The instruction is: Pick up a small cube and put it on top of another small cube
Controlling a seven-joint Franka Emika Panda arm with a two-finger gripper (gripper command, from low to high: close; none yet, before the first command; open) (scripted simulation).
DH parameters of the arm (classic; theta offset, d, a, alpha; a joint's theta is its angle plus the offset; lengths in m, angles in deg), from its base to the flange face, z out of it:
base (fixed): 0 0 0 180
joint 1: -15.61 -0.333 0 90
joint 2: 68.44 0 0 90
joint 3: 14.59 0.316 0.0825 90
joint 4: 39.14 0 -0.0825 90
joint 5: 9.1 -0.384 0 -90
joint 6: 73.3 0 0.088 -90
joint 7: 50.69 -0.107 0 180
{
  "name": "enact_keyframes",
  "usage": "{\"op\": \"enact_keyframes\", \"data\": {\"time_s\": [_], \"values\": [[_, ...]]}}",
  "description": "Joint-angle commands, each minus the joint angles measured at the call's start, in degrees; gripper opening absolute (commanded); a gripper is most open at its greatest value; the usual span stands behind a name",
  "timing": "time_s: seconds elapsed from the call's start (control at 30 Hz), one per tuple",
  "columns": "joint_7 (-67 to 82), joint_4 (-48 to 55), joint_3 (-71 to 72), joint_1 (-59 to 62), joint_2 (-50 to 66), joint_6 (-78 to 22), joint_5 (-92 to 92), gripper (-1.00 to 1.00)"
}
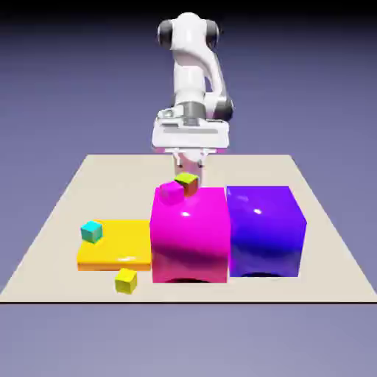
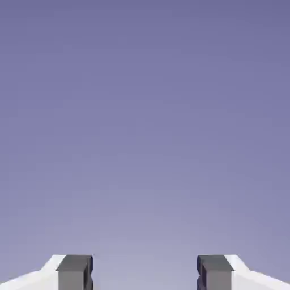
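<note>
Against a plain blue-violet backdrop, a plain yellow small cube sits on the beige tabletop, in front of the flat orange-yellow block. The two-finger gripper stands open, nothing between its tips. The hand view shows only backdrop beyond them; the exterior view adds the glossy magenta block.

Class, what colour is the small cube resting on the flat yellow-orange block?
The small cube is teal, clearest in the exterior view.
</note>
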Motion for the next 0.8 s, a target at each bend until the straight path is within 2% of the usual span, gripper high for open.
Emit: {"op": "enact_keyframes", "data": {"time_s": [0.0, 0.77], "values": [[0.4, 1.7, -0.9, -0.2, 2.1, -1.9, -0.5, 0.0], [8.6, 39.9, -21.6, -5.0, 49.8, -44.8, -12.7, 0.0]]}}
